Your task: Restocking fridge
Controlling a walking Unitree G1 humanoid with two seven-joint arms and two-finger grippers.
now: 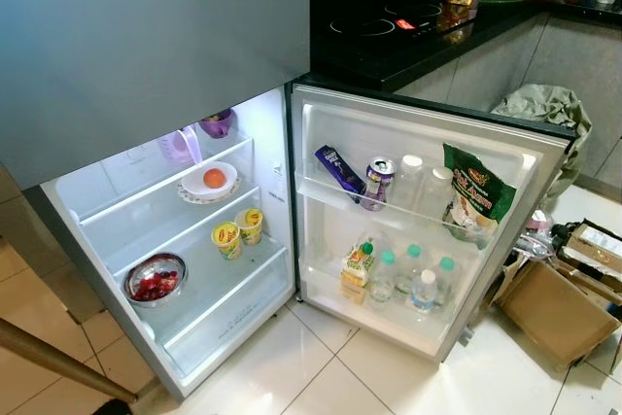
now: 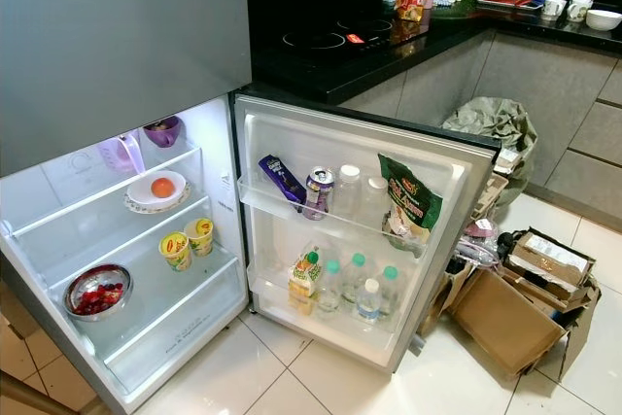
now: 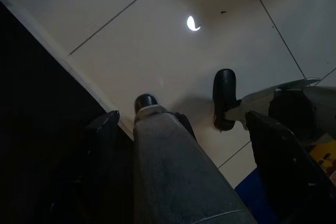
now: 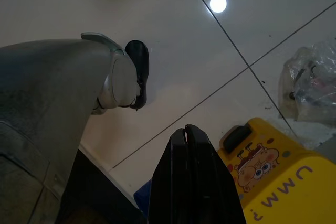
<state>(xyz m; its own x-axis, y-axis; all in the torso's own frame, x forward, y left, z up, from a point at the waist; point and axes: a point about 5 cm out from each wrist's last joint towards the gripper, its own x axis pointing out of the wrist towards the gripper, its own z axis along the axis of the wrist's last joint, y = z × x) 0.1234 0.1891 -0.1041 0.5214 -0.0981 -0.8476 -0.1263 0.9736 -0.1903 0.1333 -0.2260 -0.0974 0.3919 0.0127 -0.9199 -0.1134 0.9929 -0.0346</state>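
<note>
Grey fridge point(image 1: 282, 133) stands open; right end effector point(image 4: 185, 132) hangs pinched closed over pale tiled floor point(image 4: 173, 40), left end effector point(image 3: 184, 121) spread wide.

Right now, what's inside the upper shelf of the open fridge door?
The upper door shelf holds a purple packet, a drink can, two clear white-capped bottles and a green snack bag. The shelf's frosted front hides their bases.

Open fridge point(image 1: 277, 177), glass shelves holding a plate point(image 1: 208, 185) with an orange fruit point(image 1: 214, 178), two yellow cups point(image 1: 238, 231), a metal bowl point(image 1: 155, 279) of red fruit, door racks point(image 1: 389, 206) with bottles point(image 1: 413, 284), a can point(image 1: 377, 182), a green snack bag point(image 1: 473, 191), a juice carton point(image 1: 358, 269)
</note>
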